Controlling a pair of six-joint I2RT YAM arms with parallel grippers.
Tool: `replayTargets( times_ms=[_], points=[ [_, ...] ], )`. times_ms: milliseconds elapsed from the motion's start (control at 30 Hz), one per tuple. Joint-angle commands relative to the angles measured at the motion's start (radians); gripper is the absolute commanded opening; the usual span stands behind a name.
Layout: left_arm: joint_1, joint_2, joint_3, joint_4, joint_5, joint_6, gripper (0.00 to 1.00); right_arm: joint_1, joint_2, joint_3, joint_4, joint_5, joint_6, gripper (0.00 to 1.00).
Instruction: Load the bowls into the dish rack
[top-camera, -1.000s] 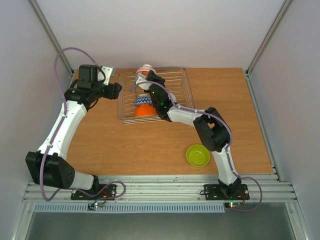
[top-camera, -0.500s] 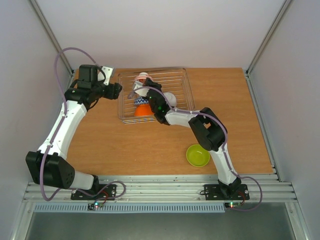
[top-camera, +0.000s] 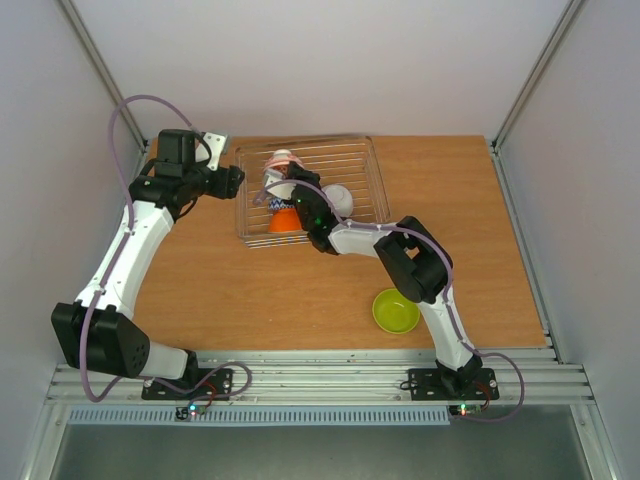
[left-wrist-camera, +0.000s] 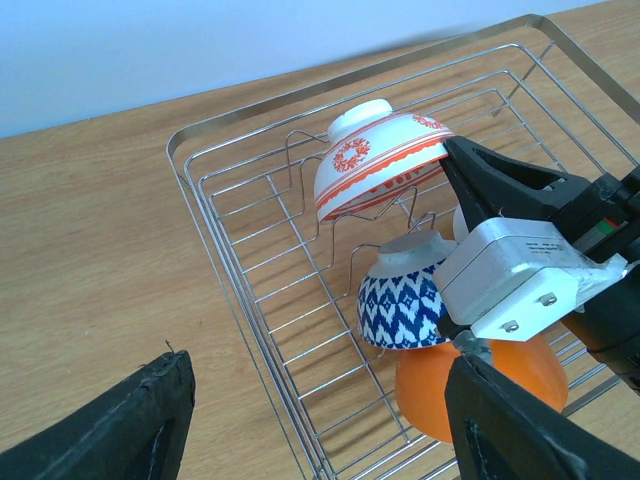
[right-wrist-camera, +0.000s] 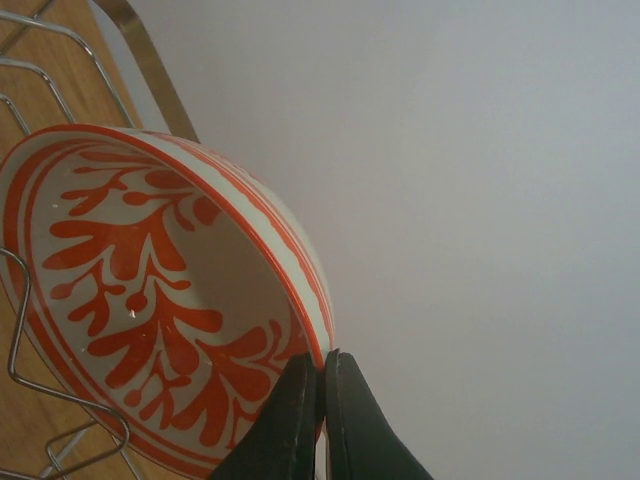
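The dish rack (top-camera: 378, 172) is a wire tray at the back of the table. My right gripper (top-camera: 290, 174) is shut on the rim of the white bowl with red pattern (top-camera: 282, 160) and holds it tilted on its side over the rack's left part; the pinch shows in the right wrist view (right-wrist-camera: 322, 368). Below it stand the blue-and-white zigzag bowl (left-wrist-camera: 402, 300) and the orange bowl (top-camera: 287, 220). A plain white bowl (top-camera: 340, 197) lies in the rack to the right. The yellow-green bowl (top-camera: 396, 311) sits on the table. My left gripper (left-wrist-camera: 320, 420) is open and empty beside the rack's left edge.
The rack's raised wire ribs (left-wrist-camera: 300, 170) stand around the bowls. Grey side walls close in the table on the left, right and back. The right forearm (top-camera: 365, 235) lies across the rack's near right corner.
My right gripper has brought the red-patterned bowl nearer and slightly left, down over the rack. The plain white bowl has come into view beside the arm. The left arm has not moved.
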Motion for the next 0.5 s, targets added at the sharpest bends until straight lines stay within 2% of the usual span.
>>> replayTargets(
  times_ms=[0,100,200,267,333,467],
  points=[
    [0.004,-0.003,-0.008,0.043,0.011,0.006,0.7,0.033,0.04,-0.024,-0.012,-0.024,-0.006,0.01],
    [0.004,-0.002,-0.009,0.043,0.01,0.007,0.7,0.033,0.034,-0.03,-0.014,0.006,-0.002,0.08],
    [0.004,-0.001,-0.008,0.042,0.015,0.007,0.7,0.034,0.014,-0.052,-0.013,0.013,0.01,0.37],
    [0.004,-0.004,-0.008,0.042,0.015,0.007,0.7,0.034,-0.004,-0.066,-0.015,0.016,0.024,0.49],
    [0.004,-0.005,-0.008,0.044,0.014,0.006,0.7,0.034,-0.021,-0.082,-0.009,0.017,0.032,0.56],
    [0.004,-0.012,-0.009,0.045,0.015,0.006,0.7,0.034,-0.053,-0.112,0.012,0.019,0.025,0.61]
  ],
)
